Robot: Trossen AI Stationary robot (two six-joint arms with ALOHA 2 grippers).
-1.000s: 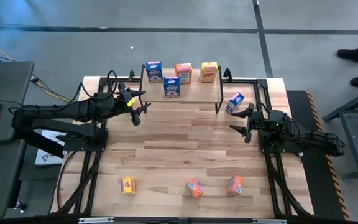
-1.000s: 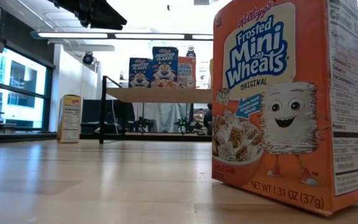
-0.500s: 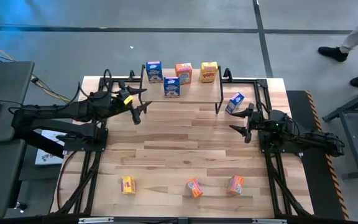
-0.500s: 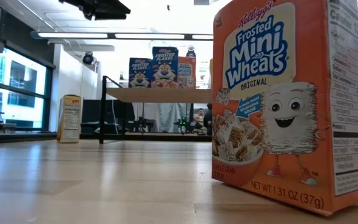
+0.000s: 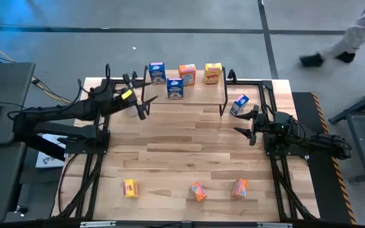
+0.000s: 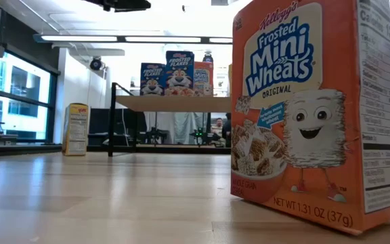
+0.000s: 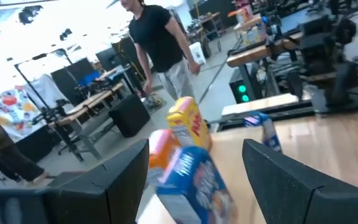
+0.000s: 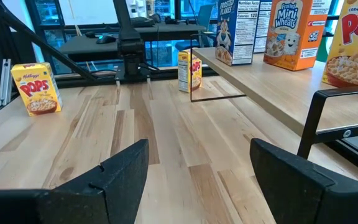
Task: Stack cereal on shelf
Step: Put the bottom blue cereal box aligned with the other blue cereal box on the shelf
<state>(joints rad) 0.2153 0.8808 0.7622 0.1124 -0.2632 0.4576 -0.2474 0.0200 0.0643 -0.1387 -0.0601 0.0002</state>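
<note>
Left end effector (image 5: 143, 106): we saw it open and empty, above the bench (image 5: 176, 155) just beside the shelf's left end.
Right end effector (image 5: 247, 123): it was open and empty, waiting near the right edge.
Shelf (image 5: 198, 88): it stood at the far side; we counted four cereal boxes on it, two blue (image 5: 157, 73), one orange (image 5: 187, 74), one yellow (image 5: 213, 73).
Other cereal: a blue box (image 5: 239, 104) stood right of the shelf; a yellow box (image 5: 130, 188) and two orange boxes (image 5: 198, 191) were at the near edge.
</note>
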